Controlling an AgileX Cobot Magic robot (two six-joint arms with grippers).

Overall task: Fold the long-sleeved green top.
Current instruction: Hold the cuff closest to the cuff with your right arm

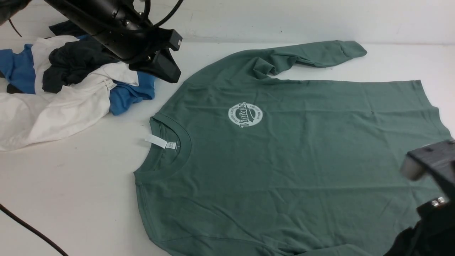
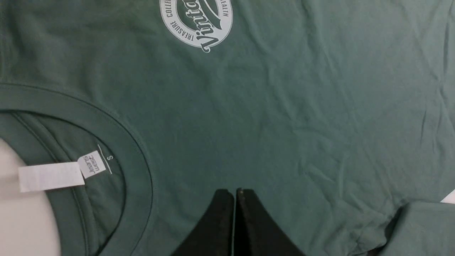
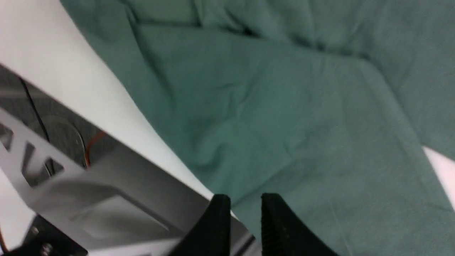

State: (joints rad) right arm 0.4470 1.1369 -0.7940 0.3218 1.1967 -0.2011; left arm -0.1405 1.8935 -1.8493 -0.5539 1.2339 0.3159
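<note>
White table [image 1: 89, 185], plain white wall behind.

Front view: the green long-sleeved top [image 1: 284, 149] lies spread flat, chest logo [image 1: 245, 114] up, collar with its white neck tag [image 1: 156, 141] toward the robot's left, hem toward its right. The far sleeve [image 1: 312, 55] is bent at the elbow along the far side. A pile of white, blue and dark clothes [image 1: 64, 92] sits far left, apart from the top. The left gripper [image 1: 170, 76] hangs over the top near its collar. The right gripper [image 1: 426, 163] is blurred near the hem corner.

Left wrist view: left gripper [image 2: 234, 193] has jaws pressed together with nothing between them, above the chest cloth beside the collar.

Right wrist view: right gripper [image 3: 245, 202] shows a narrow gap between the jaws. It is empty, over the top's near edge where it meets the table edge. The picture is blurred.

Judgement: no fold has been made, so this is the approach for the first one. The next move likely calls for wider jaws, a descent to the cloth edge, and a pinch through both layers before lifting. A shallow pinch risks catching one layer only.
</note>
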